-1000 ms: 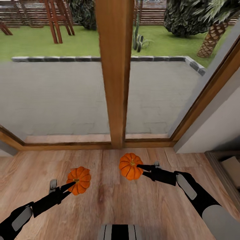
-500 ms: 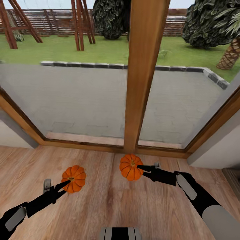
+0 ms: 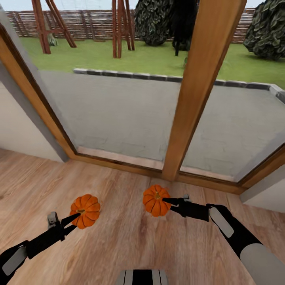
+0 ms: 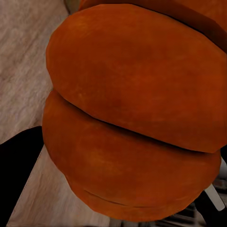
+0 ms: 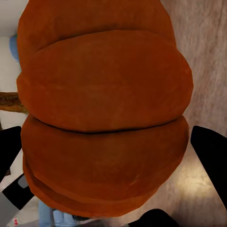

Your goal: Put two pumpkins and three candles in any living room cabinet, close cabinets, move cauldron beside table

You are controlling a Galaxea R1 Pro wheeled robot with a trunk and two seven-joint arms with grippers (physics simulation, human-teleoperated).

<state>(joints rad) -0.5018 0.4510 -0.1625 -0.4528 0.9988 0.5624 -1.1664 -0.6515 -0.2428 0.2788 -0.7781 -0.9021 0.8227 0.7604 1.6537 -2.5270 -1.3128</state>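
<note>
**2 pumpkins carried past the window**

The robot holds 2 pumpkins, 1 in each gripper, and both are lifted above the wooden floor point(image 3: 130, 237) in front of the big window point(image 3: 130, 114). The left gripper point(image 3: 75, 219) is clamped on the left pumpkin point(image 3: 85, 211), which hangs below and to the left of the window post point(image 3: 198, 91). The right gripper point(image 3: 168, 201) is clamped on the right pumpkin point(image 3: 155, 200), which is almost directly under the foot of the post. In each wrist view the orange ribs come very close to the camera, with a dark finger point(image 5: 210, 156) at each side of the fruit, so both grips look firm. The 2 pumpkins are well apart from each other.

The cabinet is not in sight here, so in my judgement the robot is on its way, and no pumpkin is stored yet.

What could go wrong from here:
- The pumpkins are round and ribbed. If the base turns quickly or an arm swings, 1 may slip from the fingers and roll away on the floor.
- The right pumpkin is near the post and the window frame. A careless turn may knock it against the wood.
- With both grippers full, a closed drawer cannot be opened, so 1 pumpkin may have to be put down first.
</note>
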